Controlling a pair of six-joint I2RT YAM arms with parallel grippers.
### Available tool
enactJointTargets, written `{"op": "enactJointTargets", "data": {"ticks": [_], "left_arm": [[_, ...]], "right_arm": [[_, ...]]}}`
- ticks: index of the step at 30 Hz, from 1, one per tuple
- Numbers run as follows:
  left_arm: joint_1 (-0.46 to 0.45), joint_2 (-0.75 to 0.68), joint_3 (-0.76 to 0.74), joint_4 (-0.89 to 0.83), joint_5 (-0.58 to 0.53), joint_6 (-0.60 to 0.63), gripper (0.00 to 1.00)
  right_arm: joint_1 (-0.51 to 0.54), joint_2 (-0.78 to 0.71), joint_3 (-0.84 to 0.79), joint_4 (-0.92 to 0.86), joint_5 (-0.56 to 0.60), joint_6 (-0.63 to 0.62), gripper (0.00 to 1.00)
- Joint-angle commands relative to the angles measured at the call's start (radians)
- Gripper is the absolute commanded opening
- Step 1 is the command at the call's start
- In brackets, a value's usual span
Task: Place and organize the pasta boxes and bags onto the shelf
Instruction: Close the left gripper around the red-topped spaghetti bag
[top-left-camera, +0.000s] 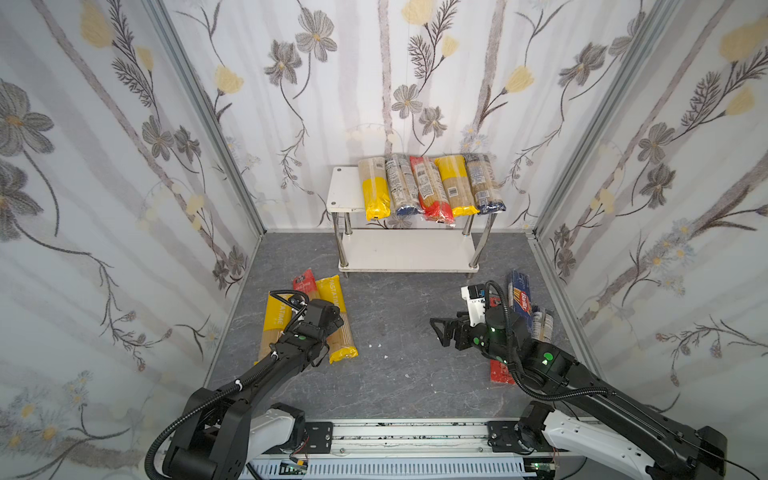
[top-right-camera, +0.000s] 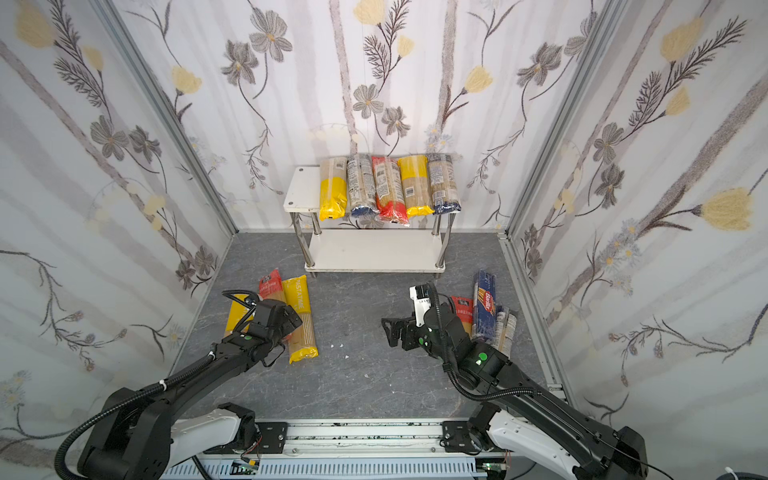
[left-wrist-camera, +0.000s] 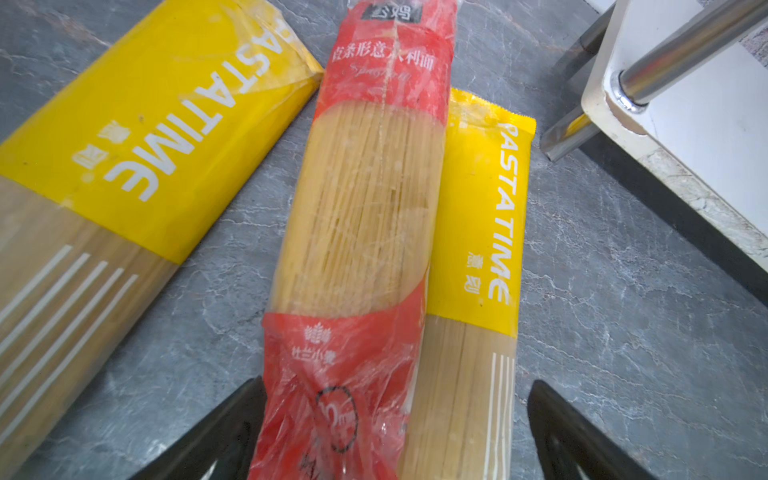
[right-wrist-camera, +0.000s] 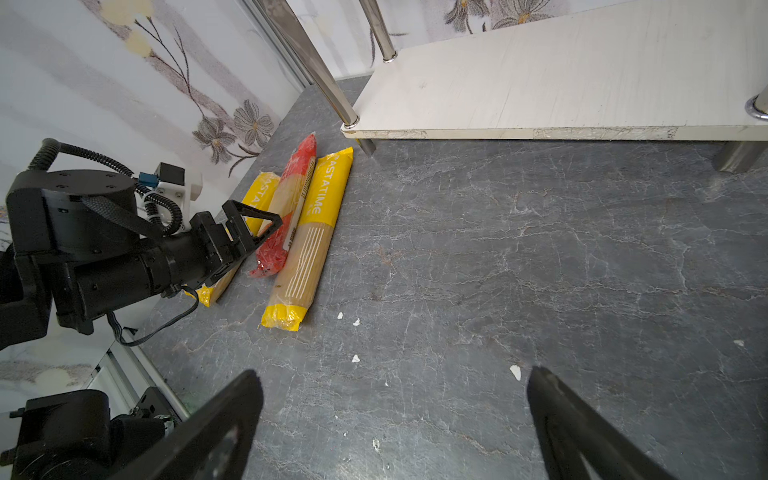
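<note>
**A:** Biggest things first. The desk (top-left-camera: 395, 332) has packs lying on both sides in front of the shelf (top-left-camera: 345, 191). The shelf's top board carries five bags (top-left-camera: 428, 187) in a row, and its lower board is bare.

**B:** Those five overhang the shelf's front edge, so a clumsy delivery could nudge one off. Only a narrow strip at the shelf's left end is free up there.

**A:** In front of the shelf's left leg, the red bag (left-wrist-camera: 365, 208) leans on a yellow bag (left-wrist-camera: 478, 216). A second yellow bag (left-wrist-camera: 145, 124) lies on its other side.

**B:** There's the trap! The left end effector (left-wrist-camera: 395, 415) hovers wide open, gripping nothing. It straddles the red bag toward one end, plus part of that yellow neighbour. If it closes there it may scoop both, or pinch only loose film.

**A:** And a long bag grabbed near its end would likely sag.

**B:** The right end effector (right-wrist-camera: 395, 386) is wide and empty too, over bare desk in front of the shelf. The Barilla box (top-left-camera: 521, 297) lies off the shelf's right front corner.
</note>
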Motion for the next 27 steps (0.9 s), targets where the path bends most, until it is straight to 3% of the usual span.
{"op": "enactJointTargets", "data": {"ticks": [1, 10, 16, 27], "left_arm": [[0.002, 0.002, -0.011, -0.004, -0.067, -0.018, 1.0], [0.066, 0.125, 0.063, 0.011, -0.086, 0.04, 1.0], [0.128, 0.208, 0.072, 0.084, 0.019, 0.071, 1.0], [0.128, 0.336, 0.072, 0.176, 0.073, 0.103, 0.99]], "right_arm": [[0.0, -0.003, 0.016, 0.025, -0.012, -0.012, 1.0], [0.0, -0.049, 0.003, 0.003, -0.002, 0.0, 1.0], [0.0, -0.092, -0.011, -0.008, 0.009, 0.014, 1.0], [0.0, -0.121, -0.013, -0.031, 0.02, 0.025, 1.0]]}}
